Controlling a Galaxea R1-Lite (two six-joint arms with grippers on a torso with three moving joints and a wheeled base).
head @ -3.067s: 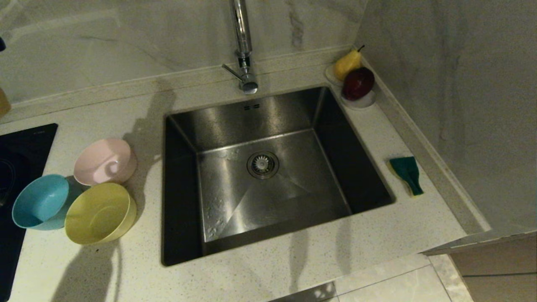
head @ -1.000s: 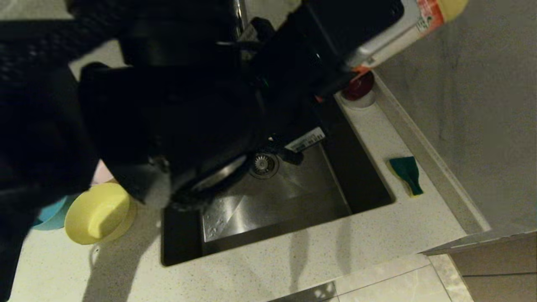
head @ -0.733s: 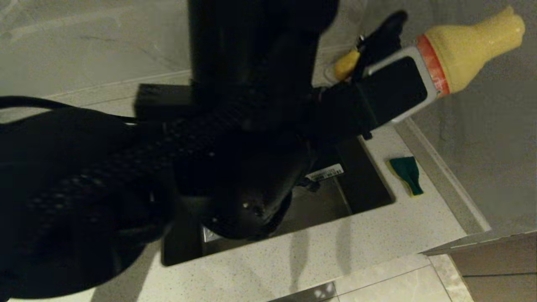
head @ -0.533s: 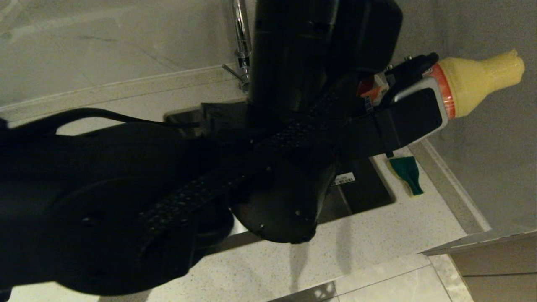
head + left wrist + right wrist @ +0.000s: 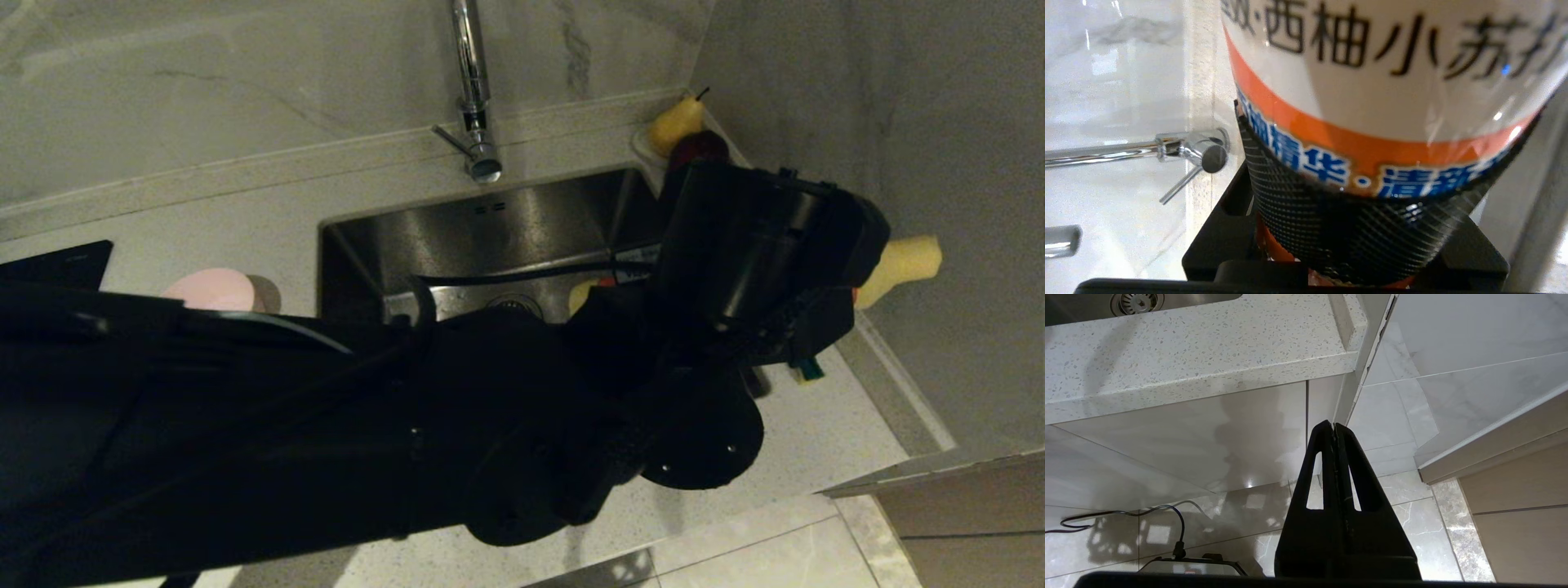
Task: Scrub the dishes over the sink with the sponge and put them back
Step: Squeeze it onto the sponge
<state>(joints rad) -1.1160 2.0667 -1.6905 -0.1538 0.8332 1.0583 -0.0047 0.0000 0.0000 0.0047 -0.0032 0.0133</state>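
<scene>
Clamping a detergent bottle, the left gripper hangs at 3 o'clock of the sink, hiding nearly all of the sponge below; soft, light but holding its shape, it can be gripped across its body; right gripper parked, pressed together

My left arm is all matte black: thick rounded housings, a braided cable sleeve and a thin black cable looping off it, small pale screw heads dotting the round joint caps. On its tool I see a finger faced with fine cross-hatched black mesh. My right tool is two black triangular fingers with cut-out windows.
</scene>
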